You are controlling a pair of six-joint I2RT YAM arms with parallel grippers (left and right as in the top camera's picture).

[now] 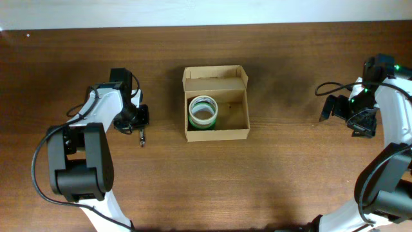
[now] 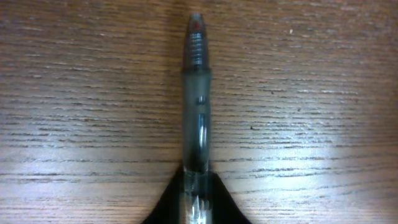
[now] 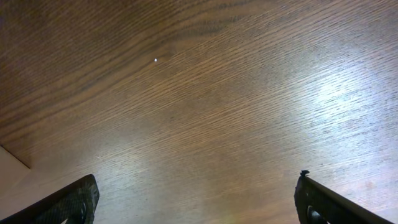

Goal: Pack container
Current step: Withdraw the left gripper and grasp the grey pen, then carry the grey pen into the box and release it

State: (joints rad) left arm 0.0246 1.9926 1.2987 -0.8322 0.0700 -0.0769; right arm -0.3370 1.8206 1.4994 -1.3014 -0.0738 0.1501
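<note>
The container point(image 1: 216, 131) is a tan cardboard box at the table's middle, open, with its flap lid folded back at the far side. A green and white tape roll point(image 1: 203, 111) lies inside at its left. My left gripper point(image 1: 136, 120) is left of the box, shut on a dark translucent pen point(image 1: 142, 136). In the left wrist view the pen point(image 2: 196, 93) runs straight out from the jaws point(image 2: 196, 205), close over the wood. My right gripper point(image 1: 341, 118) is far right of the box, open and empty. Its fingers stand wide apart in the right wrist view point(image 3: 196, 202).
The brown wooden table point(image 1: 283, 167) lies under both arms. Its far edge meets a white wall strip point(image 1: 193, 9). A corner of the box shows at the left of the right wrist view point(image 3: 9, 165).
</note>
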